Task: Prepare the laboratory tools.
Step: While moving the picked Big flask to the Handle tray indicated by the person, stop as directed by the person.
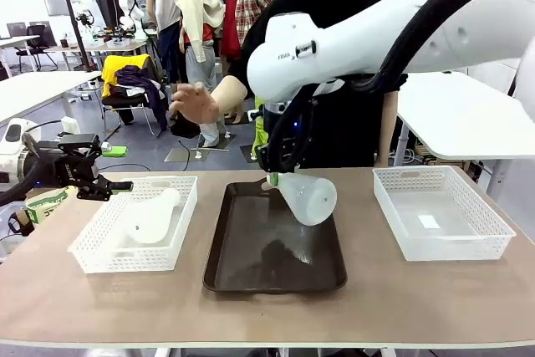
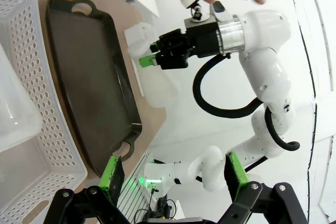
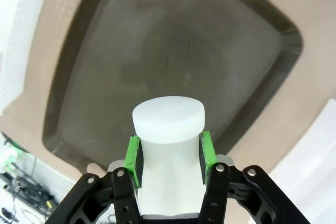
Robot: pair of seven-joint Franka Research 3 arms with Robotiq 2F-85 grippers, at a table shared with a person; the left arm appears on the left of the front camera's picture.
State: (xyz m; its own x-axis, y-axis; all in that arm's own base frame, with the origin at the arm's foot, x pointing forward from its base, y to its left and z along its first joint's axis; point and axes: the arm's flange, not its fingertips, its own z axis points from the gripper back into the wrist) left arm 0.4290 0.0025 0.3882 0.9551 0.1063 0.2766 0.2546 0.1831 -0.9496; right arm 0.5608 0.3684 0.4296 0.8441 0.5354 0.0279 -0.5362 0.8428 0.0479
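Pinching the neck of one flask (image 1: 308, 196) between its green pads, the right gripper (image 1: 272, 176) holds it tilted over the dark tray (image 1: 251, 267). The other flask (image 1: 155, 215) lies on its side in the left basket (image 1: 92, 244), and the left gripper (image 1: 115, 187) sits beside that basket, jaws spread wide.

We find one piece of print to read: a short line of small dark lettering (image 1: 285, 56) on the white casing of the right arm (image 1: 359, 35), beside a round joint cap. It seems to begin with "FR". The letters after that are too small for us to make out with certainty.
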